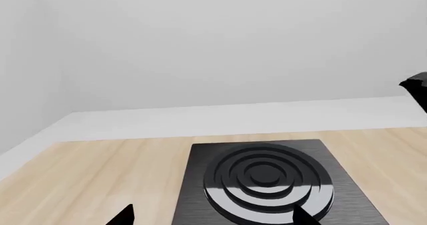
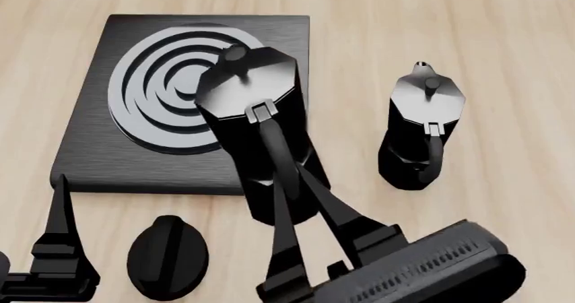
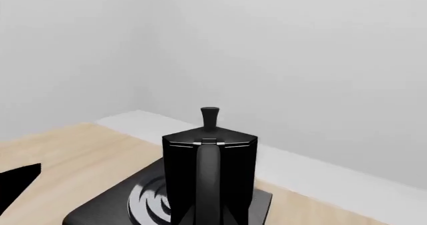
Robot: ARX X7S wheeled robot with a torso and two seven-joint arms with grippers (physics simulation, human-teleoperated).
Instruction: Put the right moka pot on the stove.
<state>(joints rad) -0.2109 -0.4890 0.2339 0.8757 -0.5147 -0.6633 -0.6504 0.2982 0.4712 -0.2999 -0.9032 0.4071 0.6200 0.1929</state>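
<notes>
My right gripper [image 2: 289, 190] is shut on the curved handle of the right moka pot [image 2: 256, 114], a black faceted pot with a grey-sheen lid and knob. I hold it upright in the air in front of the right front corner of the stove [image 2: 90, 148], a black slab with a grey ring burner [image 2: 166, 87]. In the right wrist view the pot [image 3: 209, 170] fills the middle, with the stove [image 3: 107, 210] below it and the gripper [image 3: 207, 218] at its handle. My left gripper [image 1: 213, 217] is open and empty, near the stove's [image 1: 200, 185] front left edge.
The second, identical moka pot [image 2: 422, 128] stands on the wooden table [image 2: 521, 81] to the right of the stove. A round black knob [image 2: 168, 256] lies in front of the stove, next to my left gripper's finger [image 2: 61, 215]. A white wall [image 1: 213, 50] rises behind the table.
</notes>
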